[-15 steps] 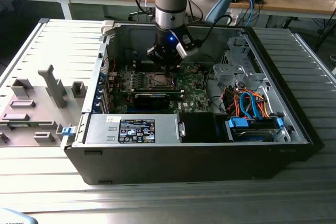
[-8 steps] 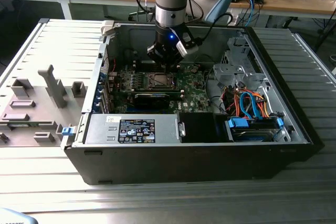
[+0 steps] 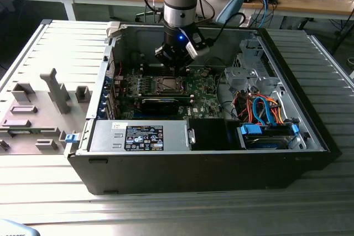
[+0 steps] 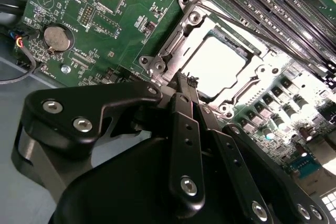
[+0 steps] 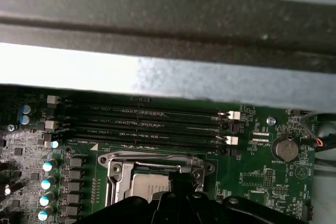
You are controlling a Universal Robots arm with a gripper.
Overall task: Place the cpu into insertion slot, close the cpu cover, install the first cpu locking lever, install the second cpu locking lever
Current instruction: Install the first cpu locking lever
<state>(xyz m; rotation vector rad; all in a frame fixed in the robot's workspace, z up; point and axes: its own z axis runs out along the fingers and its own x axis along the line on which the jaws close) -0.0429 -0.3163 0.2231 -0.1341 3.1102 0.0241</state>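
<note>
Fingers [image 4: 185, 85] touch the cpu cover [image 4: 173, 40], closed flat over the cpu [image 4: 218, 64].

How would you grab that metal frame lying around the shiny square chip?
Probably by the metal frame's edge nearest the gripper, coming down from above. The frame lies flat over the chip, so its broad face gives nothing to pinch. Only a rim that sticks out past the socket looks easy to hold.
</note>
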